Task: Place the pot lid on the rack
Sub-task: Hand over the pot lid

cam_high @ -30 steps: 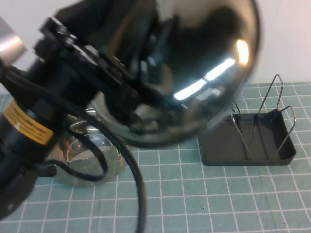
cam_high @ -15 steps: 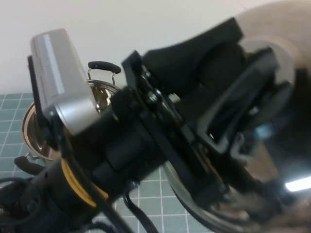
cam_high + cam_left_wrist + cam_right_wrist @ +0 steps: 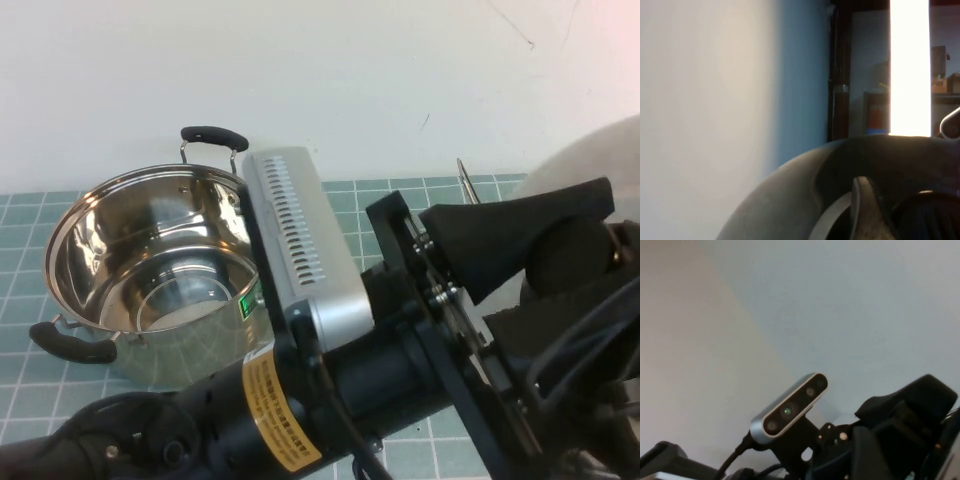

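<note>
Behind my hand stands a plain white wall (image 3: 300, 70); under it lies a green gridded cutting mat (image 3: 20, 310).

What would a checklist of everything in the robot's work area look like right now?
Surface: green grid mat.
Job's things: pot lid held up at the right, close to the camera; of the rack, only one wire tip shows behind the arm.
Clutter: steel pot, open, on the mat's left side.
Grippers: left gripper raised at the right, fingers closed on the pot lid; right gripper not in view.
Cables: black cables looping beside the left gripper.
Surroundings: plain white wall.
</note>
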Controlling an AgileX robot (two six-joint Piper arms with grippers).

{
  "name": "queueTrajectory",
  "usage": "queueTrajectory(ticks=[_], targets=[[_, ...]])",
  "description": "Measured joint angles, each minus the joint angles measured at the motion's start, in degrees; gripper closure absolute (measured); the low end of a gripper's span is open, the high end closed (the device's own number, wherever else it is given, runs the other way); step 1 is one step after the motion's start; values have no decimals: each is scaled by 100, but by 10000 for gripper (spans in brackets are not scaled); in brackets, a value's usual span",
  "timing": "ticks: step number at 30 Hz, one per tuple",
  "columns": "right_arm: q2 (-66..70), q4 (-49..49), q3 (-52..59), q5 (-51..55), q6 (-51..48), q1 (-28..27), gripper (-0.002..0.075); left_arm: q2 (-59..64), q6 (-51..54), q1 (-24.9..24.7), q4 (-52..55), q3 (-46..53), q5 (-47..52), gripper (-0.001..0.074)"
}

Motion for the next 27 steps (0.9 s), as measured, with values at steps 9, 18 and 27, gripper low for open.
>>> queueTrajectory(ticks=[9, 18, 27], targets=[[121, 27, -9, 107, -351, 0, 601, 101, 18, 45, 200, -37, -155, 423], [121, -46, -9, -128, -960, 0, 605, 114, 18, 34, 298, -51, -18, 161], [166, -46, -9, -527, -1363, 0, 609, -218, 1273, -2, -987, -51, 841, 132]])
